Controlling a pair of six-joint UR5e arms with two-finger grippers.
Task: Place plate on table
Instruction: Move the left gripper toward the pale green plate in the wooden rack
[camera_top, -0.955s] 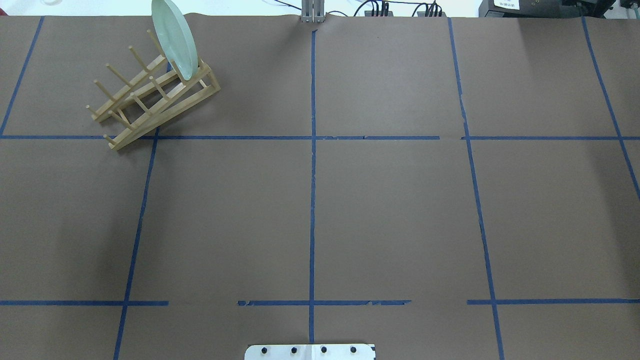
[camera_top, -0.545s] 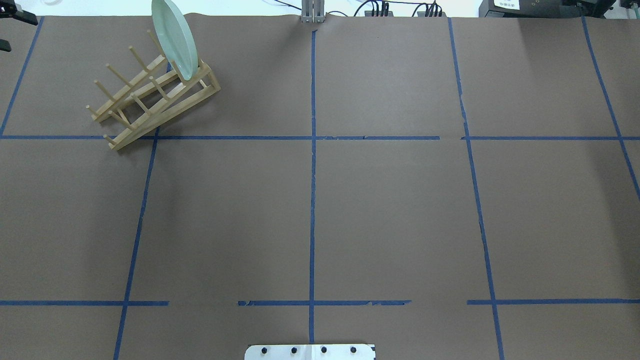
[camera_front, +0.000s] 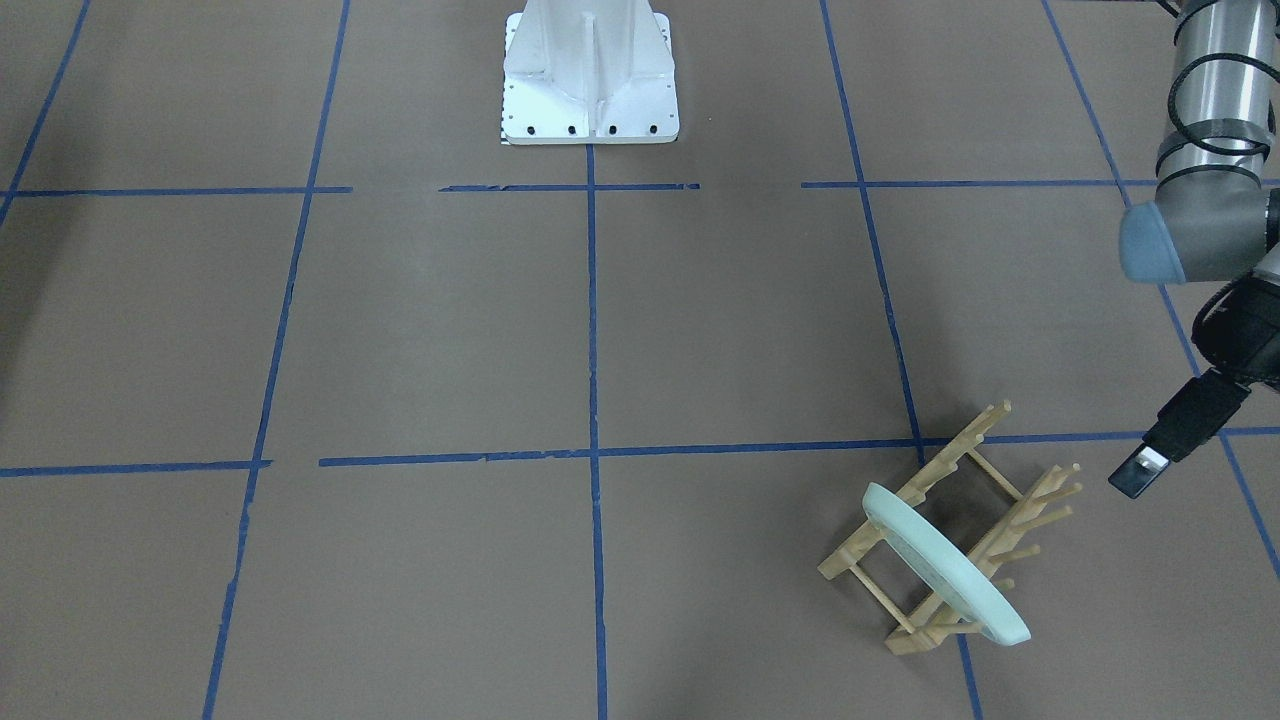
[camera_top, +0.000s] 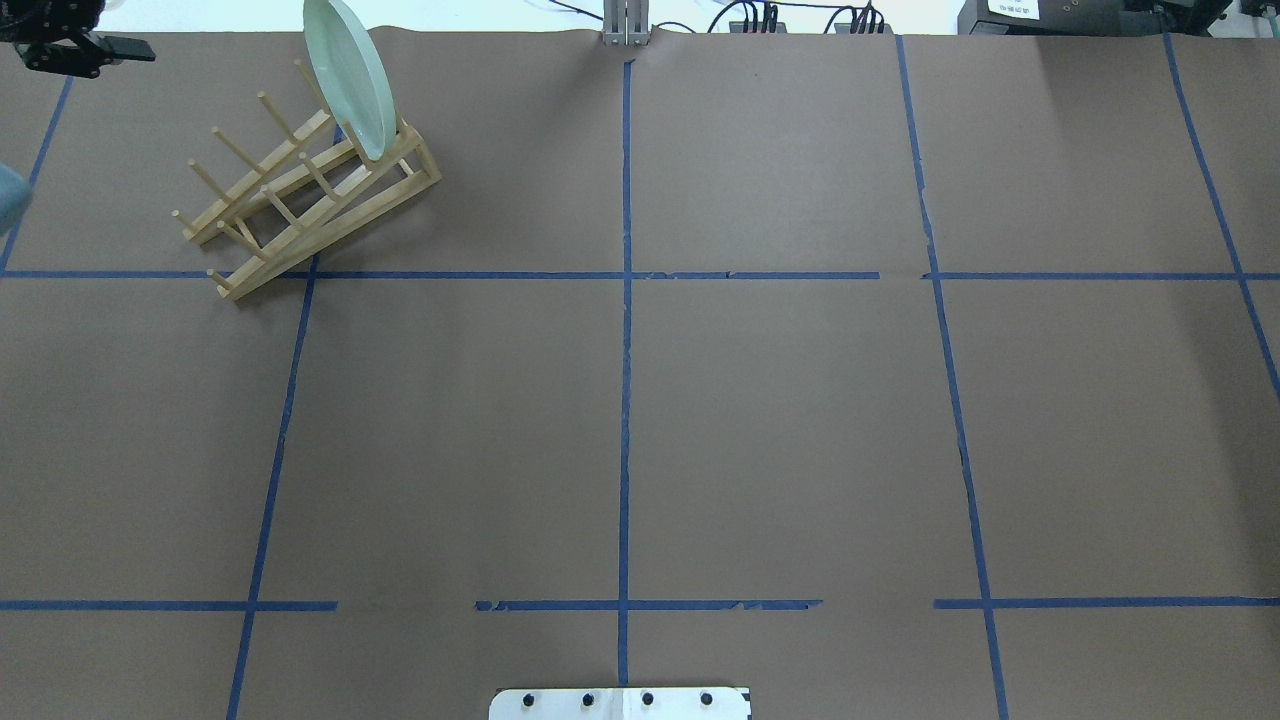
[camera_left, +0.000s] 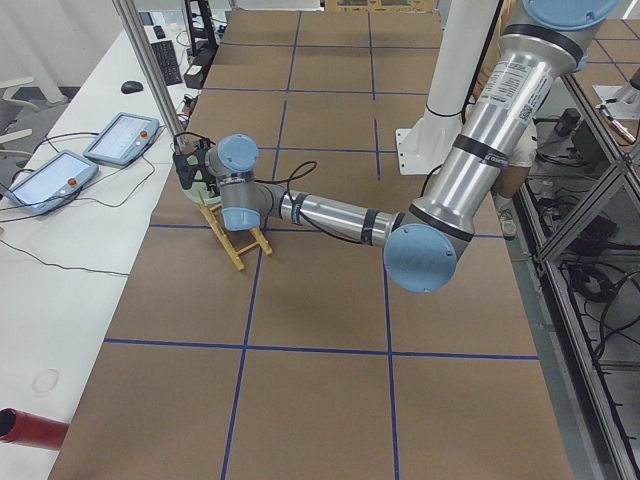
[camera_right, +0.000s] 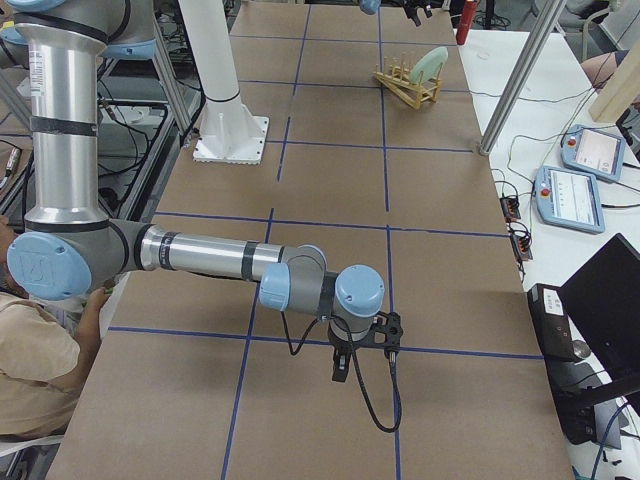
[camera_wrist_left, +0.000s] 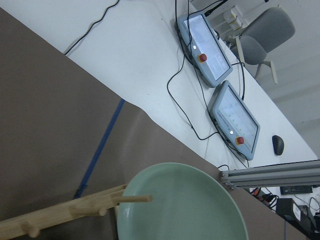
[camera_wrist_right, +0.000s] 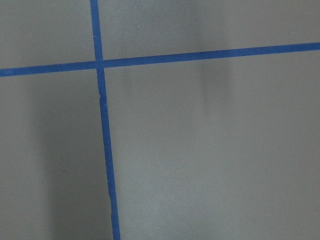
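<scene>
Plate (camera_top: 348, 80) and left end effector (camera_top: 70, 48) sit apart in the upper left of the overhead frame. That end effector is wide open. To its right, the plate stands on edge, tilted, in the end slot of the wooden rack (camera_top: 300, 195) on the worktop (camera_top: 780, 420). The right end effector (camera_right: 345, 362), low in the right-side frame, hangs over the worktop; it is wide open.

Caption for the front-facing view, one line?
Mint plate stands on edge in wooden rack; left tool hovers nearby, apart.
</scene>
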